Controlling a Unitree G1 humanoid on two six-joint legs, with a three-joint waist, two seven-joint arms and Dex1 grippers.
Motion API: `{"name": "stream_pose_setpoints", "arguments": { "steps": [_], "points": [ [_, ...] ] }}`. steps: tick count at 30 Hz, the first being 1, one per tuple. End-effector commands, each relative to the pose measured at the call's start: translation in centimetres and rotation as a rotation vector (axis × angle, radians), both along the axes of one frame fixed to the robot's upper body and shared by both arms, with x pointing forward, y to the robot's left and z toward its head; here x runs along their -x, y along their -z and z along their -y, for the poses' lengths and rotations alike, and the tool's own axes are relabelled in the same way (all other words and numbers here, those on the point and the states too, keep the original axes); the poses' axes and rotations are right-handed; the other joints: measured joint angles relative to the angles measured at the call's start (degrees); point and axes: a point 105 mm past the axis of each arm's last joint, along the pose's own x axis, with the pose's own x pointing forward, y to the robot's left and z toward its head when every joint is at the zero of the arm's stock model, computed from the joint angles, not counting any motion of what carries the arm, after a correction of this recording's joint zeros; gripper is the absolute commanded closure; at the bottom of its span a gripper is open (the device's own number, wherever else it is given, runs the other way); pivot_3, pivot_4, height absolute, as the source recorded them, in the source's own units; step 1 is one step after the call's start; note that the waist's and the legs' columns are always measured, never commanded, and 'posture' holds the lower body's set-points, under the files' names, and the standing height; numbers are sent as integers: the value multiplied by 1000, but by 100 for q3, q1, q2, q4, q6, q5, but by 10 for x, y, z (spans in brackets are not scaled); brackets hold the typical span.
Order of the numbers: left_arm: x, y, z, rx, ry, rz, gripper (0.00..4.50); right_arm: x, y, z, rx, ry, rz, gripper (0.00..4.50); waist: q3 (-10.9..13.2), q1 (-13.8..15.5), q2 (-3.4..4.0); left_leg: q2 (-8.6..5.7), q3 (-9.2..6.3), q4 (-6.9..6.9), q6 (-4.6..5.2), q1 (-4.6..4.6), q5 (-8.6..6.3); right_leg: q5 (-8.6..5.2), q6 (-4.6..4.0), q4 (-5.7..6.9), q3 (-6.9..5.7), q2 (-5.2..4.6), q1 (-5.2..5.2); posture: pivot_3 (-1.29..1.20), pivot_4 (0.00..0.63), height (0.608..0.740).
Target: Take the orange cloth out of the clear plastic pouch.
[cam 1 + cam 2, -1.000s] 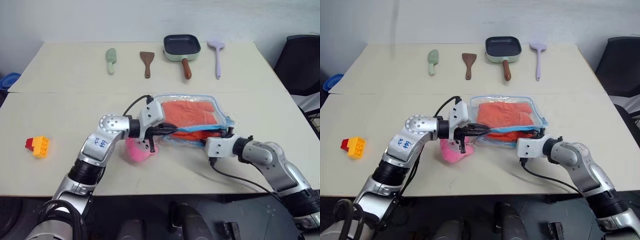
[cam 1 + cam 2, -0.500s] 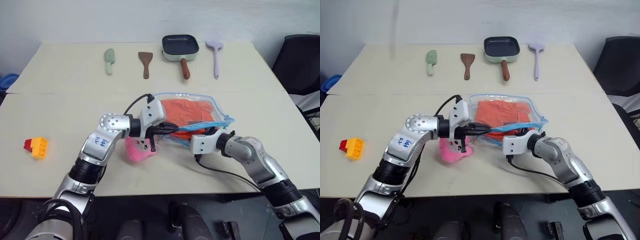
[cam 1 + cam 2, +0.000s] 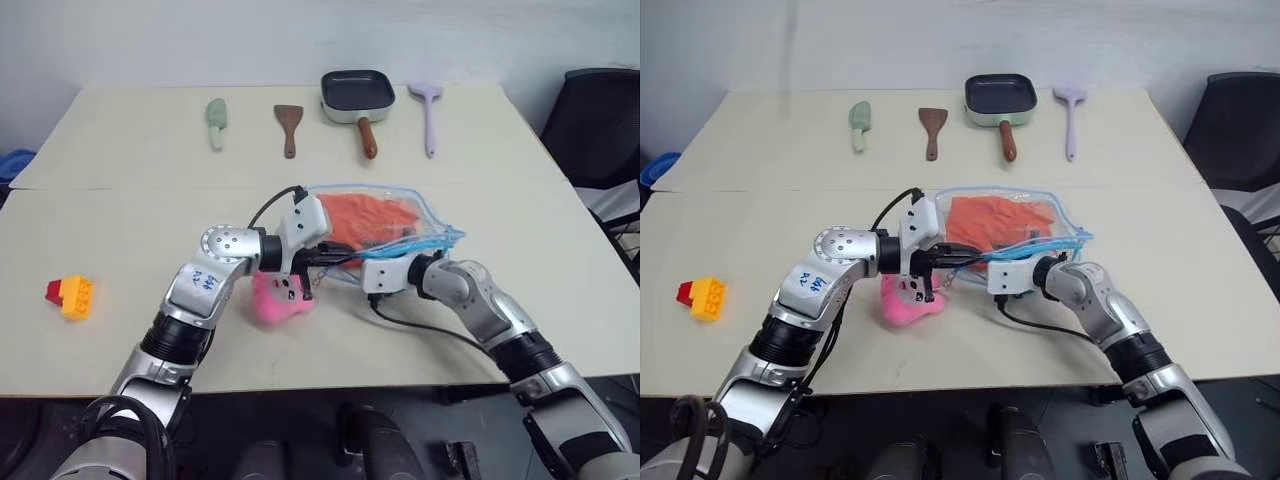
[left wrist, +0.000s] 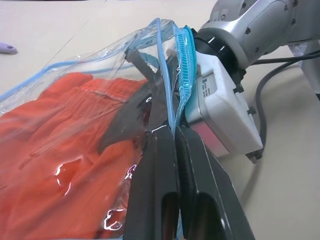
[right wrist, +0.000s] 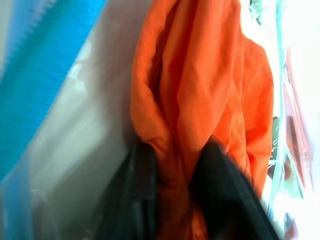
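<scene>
The right gripper point(image 5: 170, 165) has pushed left into the pouch point(image 3: 400, 215) and pinches the cloth point(image 5: 200, 90); left gripper point(image 4: 172, 137) stays clamped on the pouch rim.

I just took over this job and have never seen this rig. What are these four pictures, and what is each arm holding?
Two pictures come from the robot's head, looking down over a table; the other two come from cameras on its wrists. The left end effector is shut on the blue-trimmed edge of the clear plastic pouch. The right end effector is inside the pouch, its fingers closing on a fold of the orange cloth. Also on the table: a pink plush charm, toy blocks, spatulas and a small pan.
</scene>
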Motion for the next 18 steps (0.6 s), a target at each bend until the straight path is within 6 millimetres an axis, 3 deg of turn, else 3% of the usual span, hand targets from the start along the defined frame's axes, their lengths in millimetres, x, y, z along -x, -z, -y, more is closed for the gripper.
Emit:
{"name": "stream_pose_setpoints", "arguments": {
  "steps": [1, 8, 12, 18],
  "points": [
    [-10, -16, -4, 23, -58, 66, 4500, 20, 18, 12, 65, -35, -105, 4474, 0, 20, 0, -1, 0, 0, 0, -1, 0, 0, 0, -2, -4, -1, 0, 0, 150, 740],
    [-24, -24, -6, 82, -133, 66, 4500, 67, 24, 22, 164, -160, -196, 4474, 0, 24, 0, -1, -6, -2, 1, -4, -1, 1, 2, -7, -5, -1, 1, 0, 150, 740],
    [-29, -28, -2, 115, -149, 53, 4500, 76, 26, 24, 196, -181, -205, 4474, 0, 18, 0, -1, -5, -2, 1, -2, -1, 1, 2, -10, -7, 0, 3, 0, 150, 740],
    [-40, -11, -4, 36, -201, 84, 4500, 91, 18, 23, 241, -274, -149, 4474, 0, 33, 0, -2, -4, -3, 0, -2, -1, 1, 2, -10, -7, 1, 3, 0, 150, 740]
  ]
}}
